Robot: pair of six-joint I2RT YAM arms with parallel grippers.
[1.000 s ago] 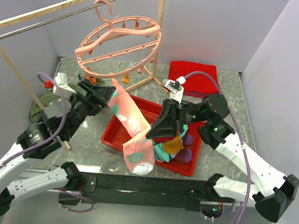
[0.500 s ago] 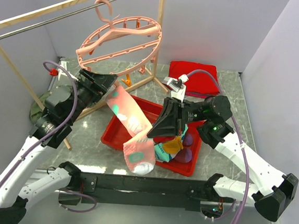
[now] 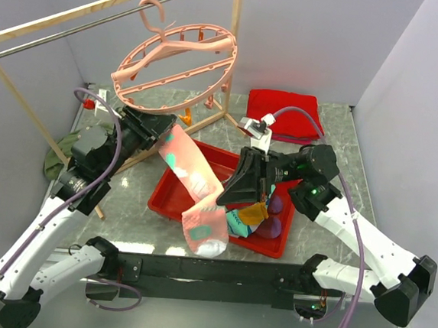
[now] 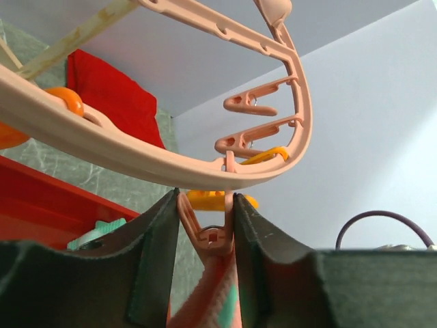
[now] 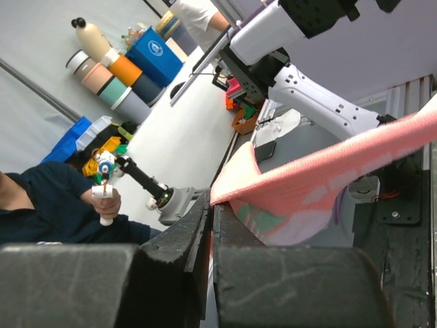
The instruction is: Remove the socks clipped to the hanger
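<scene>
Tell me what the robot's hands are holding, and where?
The right gripper pinches the pink sock by its side edge, partway down. The left gripper squeezes the pink clip holding the sock's top.

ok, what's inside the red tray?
Purple sock, orange-yellow sock and teal sock at the red tray's right end. The pink sock and right gripper cover only part of the rest.

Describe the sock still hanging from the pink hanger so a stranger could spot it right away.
Find the wooden rack at the back left; a round pink hanger hangs from it. From a clip on the hanger's near rim, one long pink sock with teal patches slants down across the red tray. The other socks lie bunched inside that tray; only this one is stretched out.
</scene>
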